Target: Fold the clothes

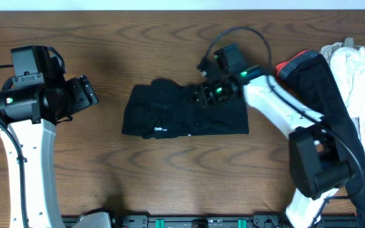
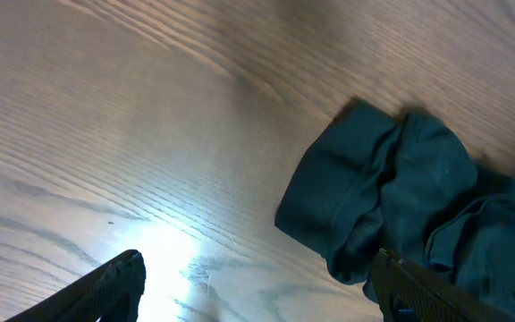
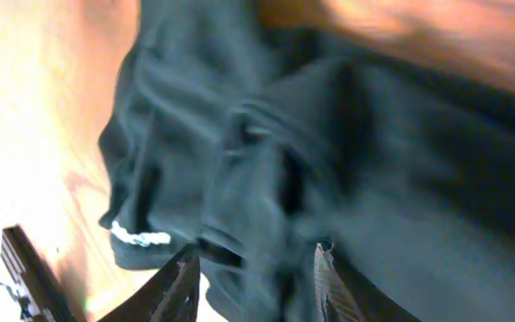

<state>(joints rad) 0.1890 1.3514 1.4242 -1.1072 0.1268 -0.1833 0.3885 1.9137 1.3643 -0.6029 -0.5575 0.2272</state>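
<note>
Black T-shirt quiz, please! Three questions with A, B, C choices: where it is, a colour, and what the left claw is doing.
1. Where is the black T-shirt?
A) hanging from a claw
B) in the middle of the table
C) on the floor
2. Its small print is:
A) white
B) yellow
C) green
3. The left claw is:
A) squeezing the shirt
B) holding a cup
C) open and empty

Answers:
1 B, it lies folded on the wood.
2 A, white letters show from overhead.
3 C, its fingers are spread over bare wood.

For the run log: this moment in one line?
shirt: bunched, mid-table | right gripper: at shirt, grip unclear | left gripper: open, off shirt | pile: right edge
</note>
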